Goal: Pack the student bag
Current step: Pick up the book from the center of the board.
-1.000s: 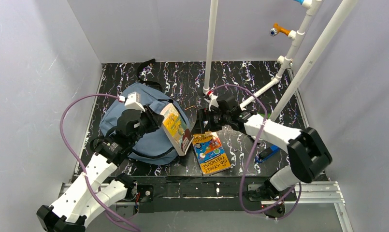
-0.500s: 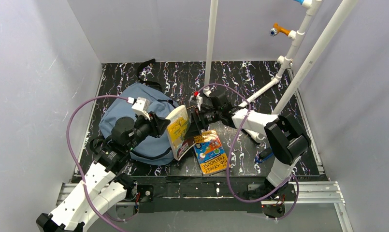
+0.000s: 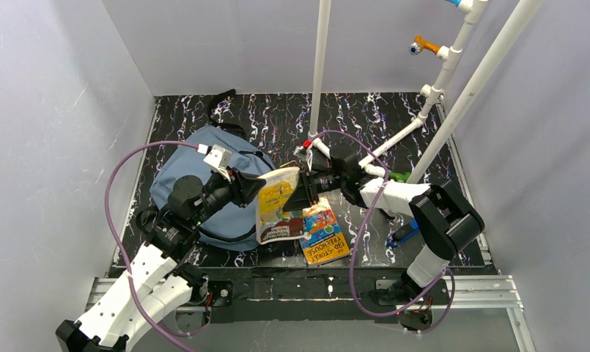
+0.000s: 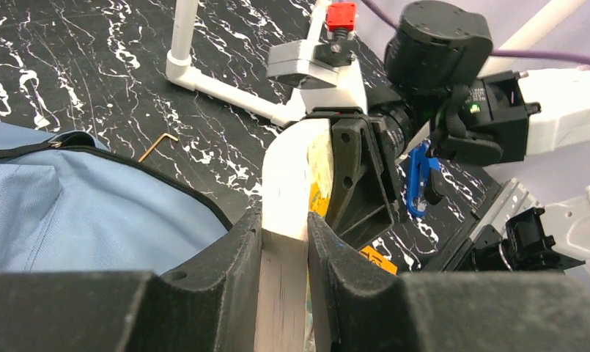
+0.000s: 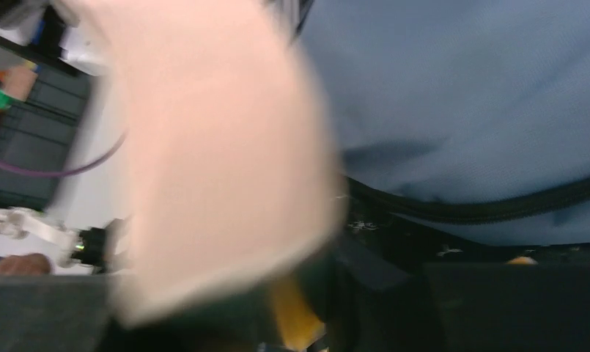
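Arms reaching inward, left claw (image 4: 284, 227) clamped on a book (image 4: 288, 163), right claw (image 3: 300, 195) seemingly gripping its far end

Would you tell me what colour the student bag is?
The student bag is slate blue with black trim, clearest in the top external view.

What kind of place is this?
Probably a robot test booth or lab cell: plain white walls box in a black marbled table, and a white pipe frame stands on it.
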{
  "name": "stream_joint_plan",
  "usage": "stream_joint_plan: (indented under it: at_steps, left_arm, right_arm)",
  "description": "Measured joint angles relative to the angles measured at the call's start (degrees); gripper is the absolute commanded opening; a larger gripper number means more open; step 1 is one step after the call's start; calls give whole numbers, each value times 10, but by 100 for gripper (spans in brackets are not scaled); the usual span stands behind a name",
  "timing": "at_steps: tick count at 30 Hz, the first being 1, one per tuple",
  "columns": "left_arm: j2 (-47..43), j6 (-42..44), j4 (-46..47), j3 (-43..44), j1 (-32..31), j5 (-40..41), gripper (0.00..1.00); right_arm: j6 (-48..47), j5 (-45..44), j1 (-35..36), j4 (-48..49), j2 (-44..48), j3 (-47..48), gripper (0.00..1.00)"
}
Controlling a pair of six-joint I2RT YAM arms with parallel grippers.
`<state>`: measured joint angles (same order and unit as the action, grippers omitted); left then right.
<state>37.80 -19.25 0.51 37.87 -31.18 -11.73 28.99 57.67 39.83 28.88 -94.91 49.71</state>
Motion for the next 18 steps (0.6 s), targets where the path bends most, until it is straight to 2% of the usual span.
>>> stream_joint_plan:
  at_steps: [1,4,6,7,8,9,10,13,18]
  left_arm:
    - [0,-4,4,0,0,1,0]
    - [5,-21,12,0,1,19,1]
    - [13,-41,10,6,2,48,44]
    - [17,-50,2,12,2,60,70]
    - [28,-68,-17,26,3,81,87]
    - [37,-73,-30,38,3,92,95]
    - [51,-87,-52,58,4,100,98]
    - [85,-115,-96,103,8,101,98]
    - [77,-144,-142,113,9,80,98]
  right_arm:
    - [29,2,0,31,4,-14,3]
    - [90,8,2,90,14,-34,1]
    - [132,6,2,115,18,-40,1]
    - [155,5,2,126,18,-42,1]
    - [170,6,3,133,19,-42,1]
    - [188,6,3,136,20,-42,1]
    - [202,6,3,137,24,-42,1]
    - [219,6,-2,104,47,-34,1]
    - [187,5,-8,7,90,17,1]
